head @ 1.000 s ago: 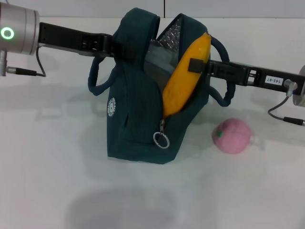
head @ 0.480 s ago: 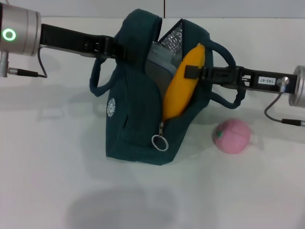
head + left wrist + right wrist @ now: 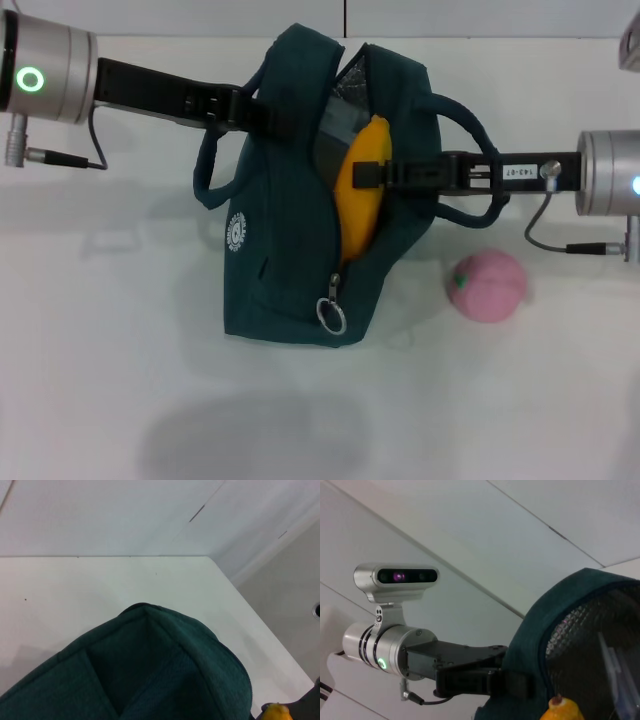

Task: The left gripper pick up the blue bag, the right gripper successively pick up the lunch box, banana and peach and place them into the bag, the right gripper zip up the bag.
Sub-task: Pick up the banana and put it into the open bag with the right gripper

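Teal fabric bag (image 3: 285, 260), foil-lined, holds smooth curved banana (image 3: 360, 195).

The banana (image 3: 358, 205) stands half-sunk in the blue bag (image 3: 290, 250), its lower end hidden behind the fabric; only its tip shows at the edge of the right wrist view. The lunch box (image 3: 335, 130) shows only as a grey sliver inside the opening. The left gripper (image 3: 262, 115) is buried in the bag's rim, its fingers unseen, and the lower half of the left wrist view is mostly teal cloth
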{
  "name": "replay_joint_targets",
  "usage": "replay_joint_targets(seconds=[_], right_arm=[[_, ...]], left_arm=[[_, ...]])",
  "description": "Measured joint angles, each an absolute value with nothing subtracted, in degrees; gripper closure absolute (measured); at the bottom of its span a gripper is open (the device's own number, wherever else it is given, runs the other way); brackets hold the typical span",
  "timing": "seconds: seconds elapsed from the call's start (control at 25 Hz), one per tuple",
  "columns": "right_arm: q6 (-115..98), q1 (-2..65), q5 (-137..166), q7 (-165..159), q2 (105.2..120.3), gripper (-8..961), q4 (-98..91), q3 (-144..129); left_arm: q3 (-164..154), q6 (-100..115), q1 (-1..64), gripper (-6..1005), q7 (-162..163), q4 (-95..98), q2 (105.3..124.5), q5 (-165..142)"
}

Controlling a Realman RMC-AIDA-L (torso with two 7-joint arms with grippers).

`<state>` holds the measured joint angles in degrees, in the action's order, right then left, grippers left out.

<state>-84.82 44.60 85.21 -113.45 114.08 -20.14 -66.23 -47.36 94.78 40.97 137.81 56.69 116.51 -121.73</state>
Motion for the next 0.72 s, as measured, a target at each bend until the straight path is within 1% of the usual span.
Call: replay_joint_targets(seconds=[0.72], right_arm=[[-82.28,47.65,90.23,-118.39,113.82,460,-25.17,-66.03]], left_arm=[[-47.37,95.67,41.94,962,137.99,56.69,116.54,-121.72]])
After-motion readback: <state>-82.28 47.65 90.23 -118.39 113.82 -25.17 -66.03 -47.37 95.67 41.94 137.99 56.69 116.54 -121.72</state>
